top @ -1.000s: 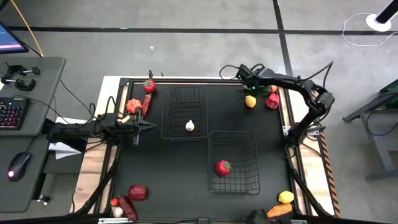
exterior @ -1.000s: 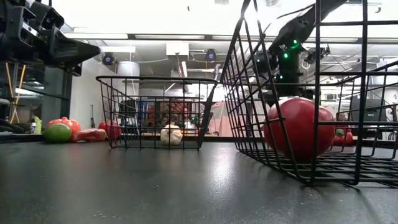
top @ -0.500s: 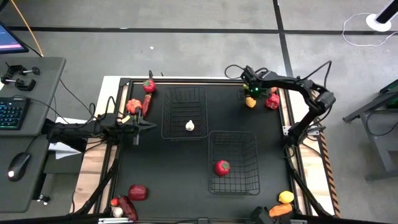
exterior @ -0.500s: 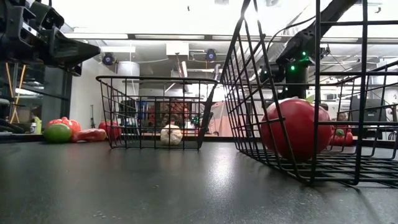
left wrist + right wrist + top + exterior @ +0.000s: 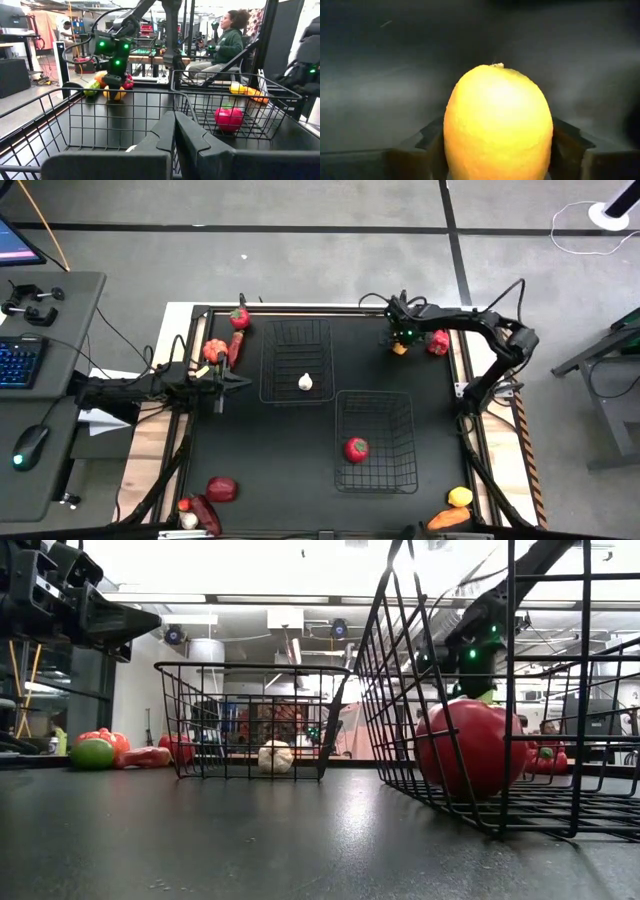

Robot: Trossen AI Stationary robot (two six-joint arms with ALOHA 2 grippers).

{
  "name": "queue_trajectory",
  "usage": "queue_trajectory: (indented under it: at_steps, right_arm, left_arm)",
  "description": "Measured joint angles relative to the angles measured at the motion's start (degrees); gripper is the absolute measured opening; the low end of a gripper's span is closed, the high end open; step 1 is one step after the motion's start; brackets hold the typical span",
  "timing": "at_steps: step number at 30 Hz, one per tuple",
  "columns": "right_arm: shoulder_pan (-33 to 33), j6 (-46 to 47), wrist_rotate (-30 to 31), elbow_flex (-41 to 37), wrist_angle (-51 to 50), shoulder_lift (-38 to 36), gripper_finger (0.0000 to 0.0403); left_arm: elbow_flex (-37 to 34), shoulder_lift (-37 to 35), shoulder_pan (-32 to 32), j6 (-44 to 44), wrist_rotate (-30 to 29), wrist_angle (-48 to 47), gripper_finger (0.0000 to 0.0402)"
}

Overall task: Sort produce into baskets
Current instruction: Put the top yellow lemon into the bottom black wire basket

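Note:
A yellow lemon (image 5: 497, 125) lies at the table's far right, between the fingers of my right gripper (image 5: 401, 340), which points down on it. A green piece (image 5: 91, 89) and a red piece (image 5: 437, 343) lie right beside it. One wire basket (image 5: 295, 330) holds a white garlic (image 5: 305, 382). The other basket (image 5: 375, 398) holds a red fruit (image 5: 357, 448). My left gripper (image 5: 174, 125) is shut on nothing and waits level at the table's left side. My right gripper pinches the lemon's two long sides (image 5: 451, 145) between its two fingers (image 5: 422, 142). The fingers come from above, pointing steeply down. The lemon fills the gap between them. In the left wrist view its underside (image 5: 114, 95) is on the table.
Red and orange pieces (image 5: 220, 345) lie at the far left, dark red ones (image 5: 215, 492) at the near left corner. A yellow piece (image 5: 459, 497) and an orange one (image 5: 450, 518) lie at the near right. Cables run along the table's near edge.
My right gripper has come down onto the lemon and turned a little about its own axis. It now covers most of the fruit in the high view. The lemon has stayed in place.

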Motion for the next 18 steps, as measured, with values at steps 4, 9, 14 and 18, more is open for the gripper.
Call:
queue_trajectory:
  at_steps: [4, 9, 14, 18]
  right_arm:
    - [5.4, 0.5, 0.6, 0.0, 0.0, -6.2, 0.0225]
    - [14.8, 5.7, 0.9, 0.0, 0.3, -19.1, 0.0225]
    - [28.5, 13.1, 0.9, 0.1, 1.7, -29.2, 0.0225]
    - [40.2, 19.5, 0.9, 0.1, 6.1, -31.3, 0.0225]
  left_arm:
    - [0.0, 0.0, 0.0, 0.0, 0.0, 0.0, 0.0000]
    - [0.0, 0.0, 0.0, 0.0, 0.0, 0.0, 0.0000]
    - [0.0, 0.0, 0.0, 0.0, 0.0, 0.0, 0.0000]
    - [0.0, 0.0, 0.0, 0.0, 0.0, 0.0, 0.0000]
